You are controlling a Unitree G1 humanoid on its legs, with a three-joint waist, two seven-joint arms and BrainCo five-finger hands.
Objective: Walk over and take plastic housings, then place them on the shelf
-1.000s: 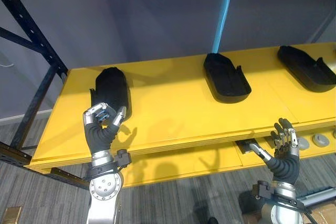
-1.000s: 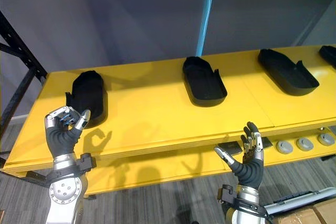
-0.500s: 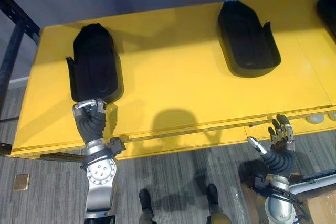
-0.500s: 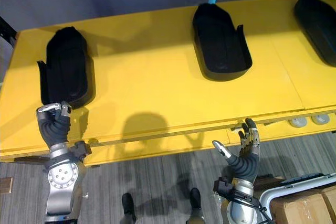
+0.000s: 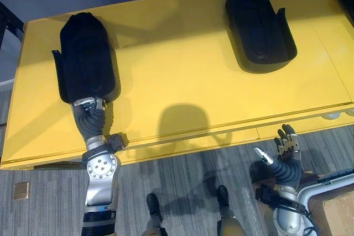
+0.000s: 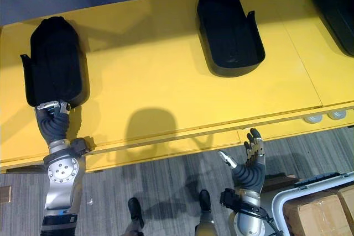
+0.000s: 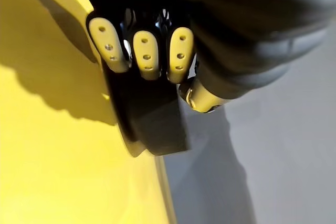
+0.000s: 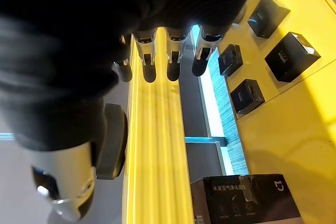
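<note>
The two head views look steeply down on the yellow shelf (image 5: 182,75) from just before its front edge, set slightly apart sideways. They share nearly everything: the left housing (image 5: 86,59), the middle housing (image 5: 257,26) and the floor (image 5: 182,175) before the shelf. The left wrist view sits very close behind the left hand (image 7: 247,35), facing past its fingers (image 7: 147,51) onto the shelf. The right wrist view looks along the right hand (image 8: 79,51) towards small black boxes (image 8: 247,95) below the shelf.

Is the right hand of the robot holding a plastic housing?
No, the right hand is open with straight fingers, off the edge of the yellow shelf, and holds nothing.
</note>
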